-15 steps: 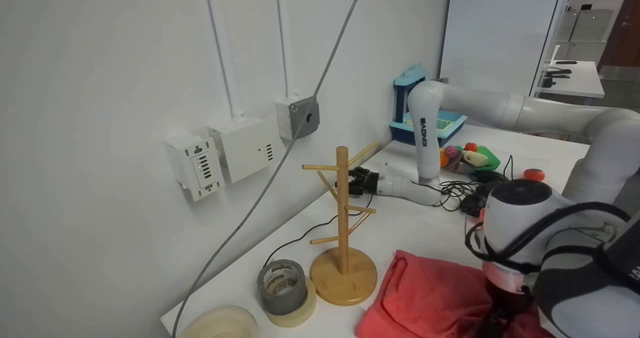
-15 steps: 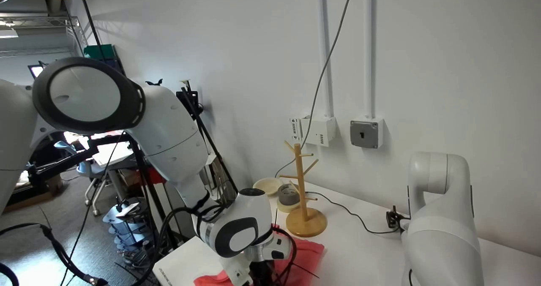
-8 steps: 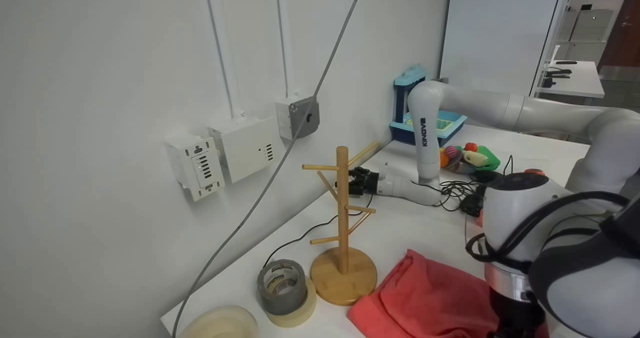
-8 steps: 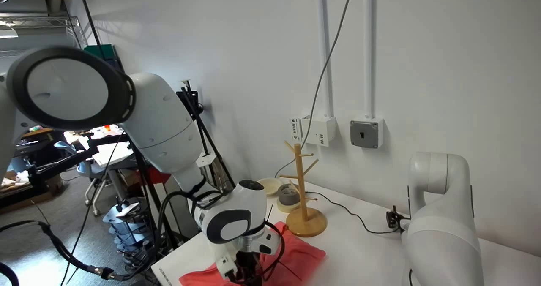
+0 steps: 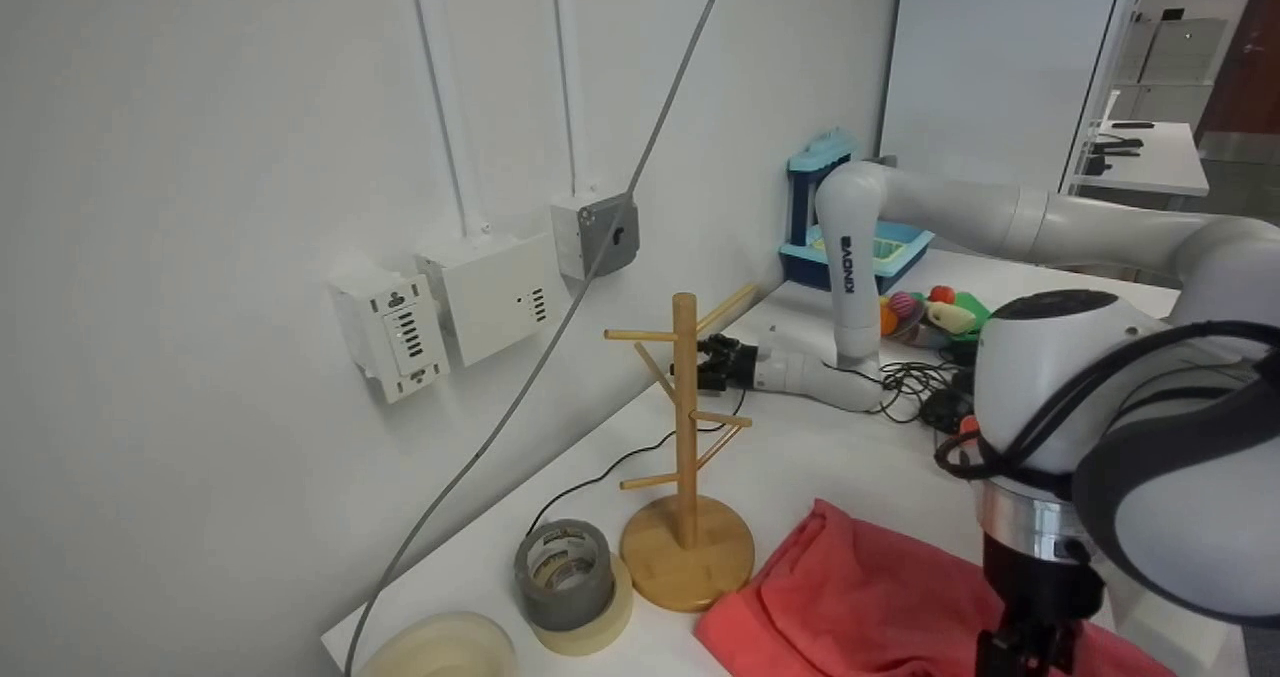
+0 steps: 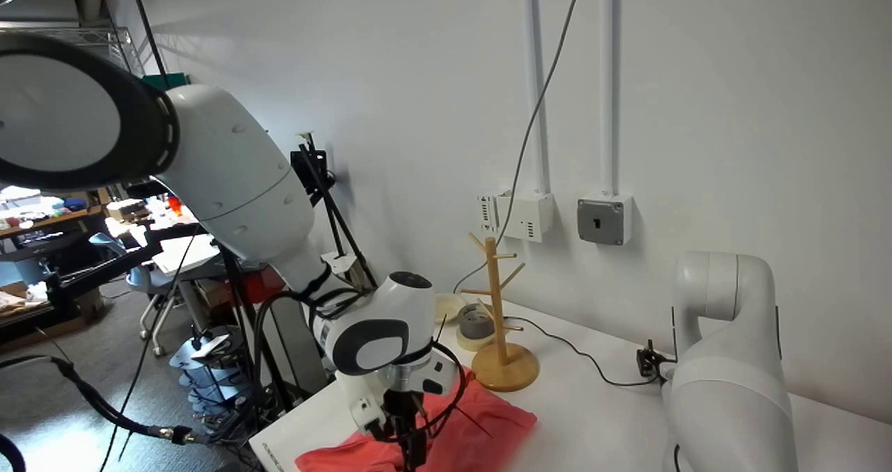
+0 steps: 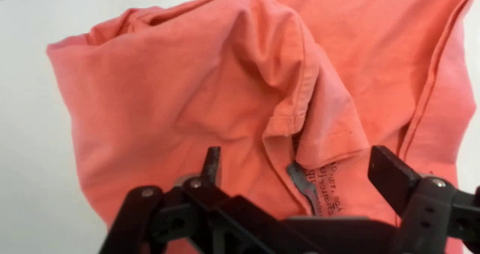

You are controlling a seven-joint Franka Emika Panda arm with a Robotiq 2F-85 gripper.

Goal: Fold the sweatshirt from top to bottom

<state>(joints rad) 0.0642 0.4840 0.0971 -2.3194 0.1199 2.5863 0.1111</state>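
The coral-red sweatshirt point(image 5: 860, 597) lies on the white table, partly folded over and wrinkled, in both exterior views point(image 6: 495, 423). In the wrist view the sweatshirt point(image 7: 131, 107) fills most of the picture. A folded flap with a stitched edge lies across its middle, and dark lettering point(image 7: 326, 190) shows beside that edge. My gripper point(image 7: 295, 151) is open above the sweatshirt, with its black fingers wide apart and nothing between them. In an exterior view the gripper point(image 6: 412, 451) hangs down over the cloth. The far end of the sweatshirt runs out of the wrist view.
A wooden peg stand point(image 5: 687, 547) stands close to the sweatshirt's edge. Tape rolls point(image 5: 570, 587) and a pale bowl point(image 5: 440, 647) are beyond it. A second white arm point(image 5: 850, 257), cables and toy food point(image 5: 945, 312) lie farther along the table, beside the wall.
My arm has risen and drawn back from the sweatshirt. The near part of the cloth shifted and spread toward the peg stand in the first half second, then stayed still.
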